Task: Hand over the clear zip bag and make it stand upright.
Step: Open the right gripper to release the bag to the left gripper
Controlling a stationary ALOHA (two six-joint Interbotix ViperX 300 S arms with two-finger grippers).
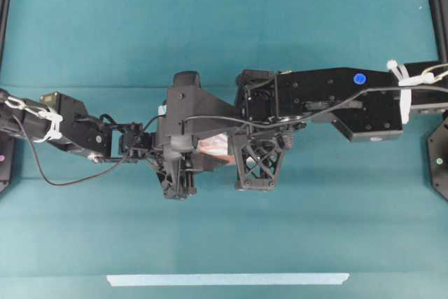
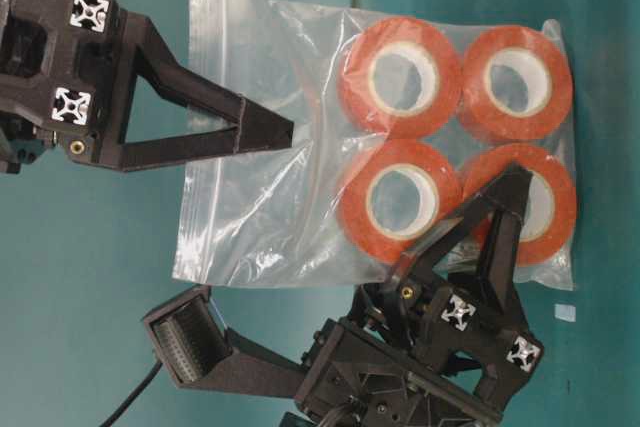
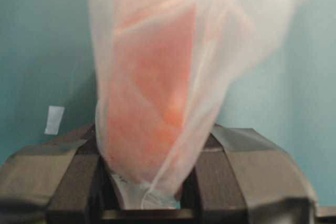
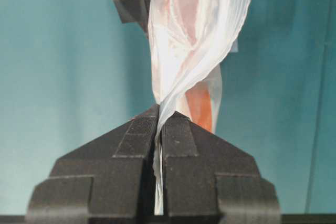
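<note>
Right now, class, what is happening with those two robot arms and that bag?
Both arms are holding the clear zip bag up between them, off the teal table. The right gripper is shut on the thin, empty plastic near the zip edge. The left gripper is clamped on the end that holds the four orange-red tape rolls. This looks like the middle of a handover: neither gripper has let go, and the bag is not yet standing on the table.
</note>
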